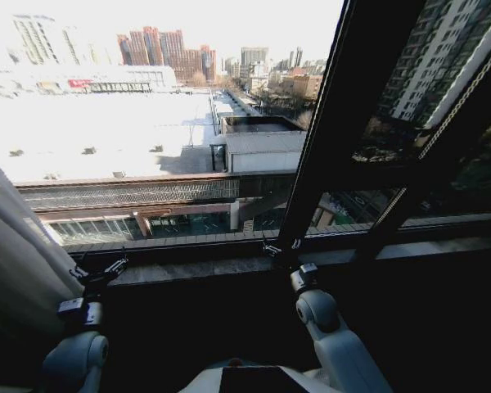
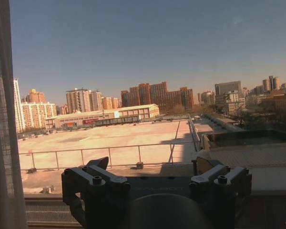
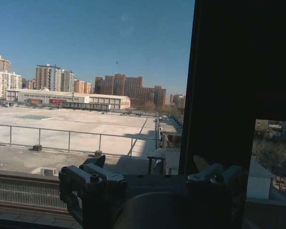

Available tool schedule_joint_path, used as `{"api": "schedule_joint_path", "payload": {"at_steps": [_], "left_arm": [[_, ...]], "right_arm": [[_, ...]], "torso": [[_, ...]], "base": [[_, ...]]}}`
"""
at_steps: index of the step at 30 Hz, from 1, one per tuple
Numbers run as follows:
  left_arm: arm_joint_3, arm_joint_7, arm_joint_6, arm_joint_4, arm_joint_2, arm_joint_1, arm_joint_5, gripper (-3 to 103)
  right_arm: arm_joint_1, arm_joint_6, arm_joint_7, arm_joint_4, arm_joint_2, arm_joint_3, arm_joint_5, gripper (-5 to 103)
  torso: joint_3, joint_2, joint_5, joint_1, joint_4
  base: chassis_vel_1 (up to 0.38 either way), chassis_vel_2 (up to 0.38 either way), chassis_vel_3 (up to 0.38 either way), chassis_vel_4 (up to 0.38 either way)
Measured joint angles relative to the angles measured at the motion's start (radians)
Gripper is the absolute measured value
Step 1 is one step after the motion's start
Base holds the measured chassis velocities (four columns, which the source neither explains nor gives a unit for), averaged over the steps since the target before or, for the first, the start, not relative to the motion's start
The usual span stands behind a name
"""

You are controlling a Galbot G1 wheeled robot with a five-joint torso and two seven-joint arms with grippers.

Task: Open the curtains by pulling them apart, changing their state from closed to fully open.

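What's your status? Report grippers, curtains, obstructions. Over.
Left gripper open, empty, beside the curtain bunched at the left edge. Right gripper open, empty, at the black window frame bar. Glass between uncovered.

No lettering, number or brand can be read anywhere outside the window. A red sign point(image 3: 56, 101) sits on the long low building point(image 3: 69, 100) beyond the flat rooftop, but its characters are too small to make out.
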Motion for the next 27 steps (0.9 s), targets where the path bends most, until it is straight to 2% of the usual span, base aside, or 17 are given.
{"api": "schedule_joint_path", "payload": {"at_steps": [12,27], "left_arm": [[-0.009,-0.001,-0.024,0.008,-0.005,0.017,0.001,100],[-0.010,-0.002,-0.056,0.007,-0.007,0.041,-0.002,100]], "right_arm": [[-0.009,0.001,0.001,0.016,-0.002,0.001,0.002,100],[-0.019,0.000,0.002,0.039,0.005,-0.004,0.001,100]], "torso": [[0.000,0.000,0.0000,0.000,0.0002],[0.000,0.000,0.0000,0.000,0.0002]], "base": [[-0.366,-0.363,0.370,0.369],[-0.313,-0.392,0.303,0.393]]}}
